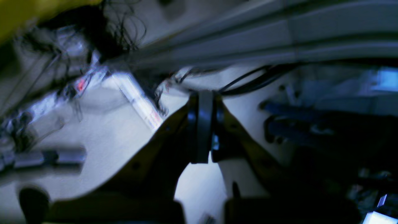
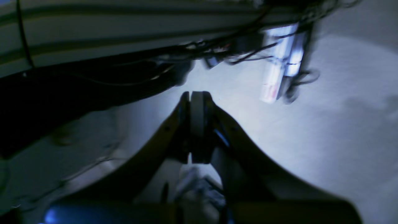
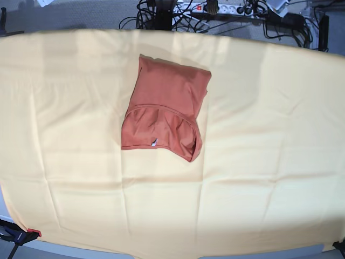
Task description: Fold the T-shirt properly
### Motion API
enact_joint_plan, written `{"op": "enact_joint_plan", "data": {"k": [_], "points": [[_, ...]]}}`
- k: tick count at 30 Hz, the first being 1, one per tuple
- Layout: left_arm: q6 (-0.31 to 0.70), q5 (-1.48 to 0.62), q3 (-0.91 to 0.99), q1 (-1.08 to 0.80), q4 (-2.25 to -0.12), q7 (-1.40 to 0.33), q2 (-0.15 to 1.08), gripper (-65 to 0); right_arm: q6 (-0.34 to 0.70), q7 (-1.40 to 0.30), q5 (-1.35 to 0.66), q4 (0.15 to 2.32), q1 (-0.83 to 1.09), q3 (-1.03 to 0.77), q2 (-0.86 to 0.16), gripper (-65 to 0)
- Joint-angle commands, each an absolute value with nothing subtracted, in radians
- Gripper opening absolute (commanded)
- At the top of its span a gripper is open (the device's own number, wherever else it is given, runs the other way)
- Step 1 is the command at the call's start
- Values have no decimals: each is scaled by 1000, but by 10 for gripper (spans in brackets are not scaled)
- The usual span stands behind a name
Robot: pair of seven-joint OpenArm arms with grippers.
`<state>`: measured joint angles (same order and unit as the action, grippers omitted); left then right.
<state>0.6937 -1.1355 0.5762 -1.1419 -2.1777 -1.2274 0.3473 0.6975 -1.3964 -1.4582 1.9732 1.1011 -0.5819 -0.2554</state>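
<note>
The rust-orange T-shirt (image 3: 166, 108) lies folded into a compact packet near the middle of the table, slightly left of centre. Its neck opening and small white tag (image 3: 154, 142) face the near edge. Neither arm shows in the base view. In the left wrist view my left gripper (image 1: 203, 96) is shut with nothing between its fingers, over pale floor and cables. My right gripper (image 2: 196, 95) in the right wrist view is likewise shut and empty above the floor. The T-shirt appears in neither wrist view.
A large pale yellow cloth (image 3: 269, 135) covers the whole table under the T-shirt. Behind the far edge lie a power strip (image 3: 205, 8) and tangled cables. A clamp (image 3: 21, 234) grips the near left corner. Both wrist views are blurred and dark.
</note>
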Motion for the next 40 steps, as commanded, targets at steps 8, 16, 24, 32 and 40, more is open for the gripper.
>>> {"op": "enact_joint_plan", "data": {"k": [8,16,24,32,40], "points": [[698,-958,311,-962,-1747,-1041,349,-650,698,-1155,-1082,1602,937,-354,-267,-650],[698,-760,133,-722,-1238,-736,348,-650,698,-744,-676,1218,730,-157,-302,-650],[618,-413,98,-465,-767,-145,284,-650,697,-284,-400,916,538,-10,-297,-650],[268,-269,98,-257,-401,127,209,-650,287,11,-99,699,434,153,-269,-650],[189,-166,98,-279,-371,184,134,-650,170,59,-74,671,430,191,-249,-650]]}}
